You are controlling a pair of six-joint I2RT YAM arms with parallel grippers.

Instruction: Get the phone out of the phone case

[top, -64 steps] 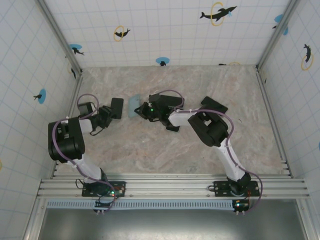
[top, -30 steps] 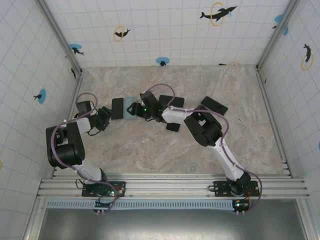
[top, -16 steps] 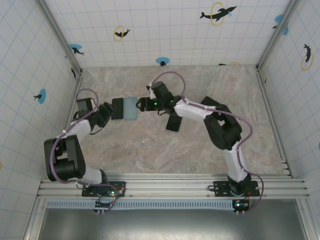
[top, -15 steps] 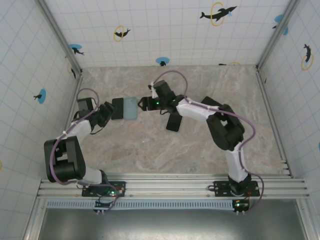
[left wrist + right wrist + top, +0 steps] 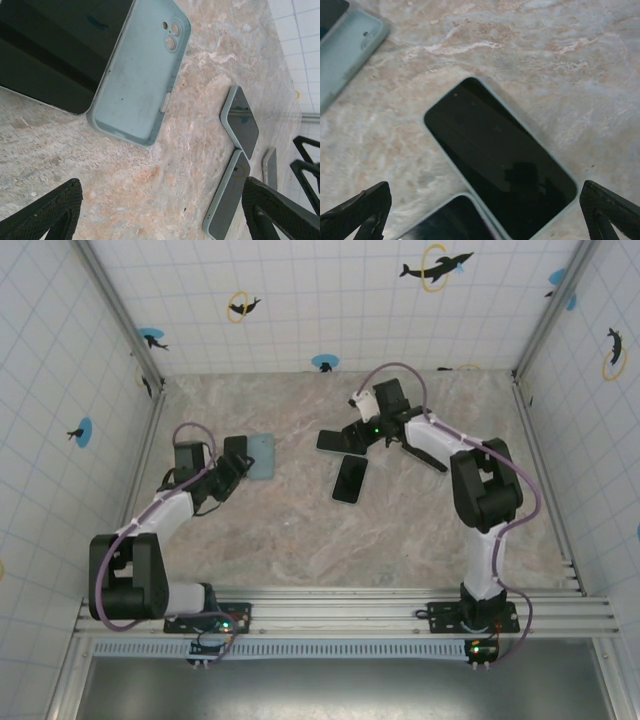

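Since the phone (image 5: 235, 452) lies bare on the worktop (image 5: 300, 530), touching the empty pale-blue phone case (image 5: 140, 75), the removal looks done for this pair; the left jaws stand wide beside them, holding nothing. The right jaws, spread fully and empty, hang over a cased phone (image 5: 500, 172); a next move would call for pinning its rim and peeling the phone free. No brand or writing is legible.

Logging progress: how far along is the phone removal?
Done: the pale green rubbery phone case lies empty beside the bare black phone. In hand: nothing; left end effector and right end effector are open. Left, maybe: two black phones in pale cases under the right one.
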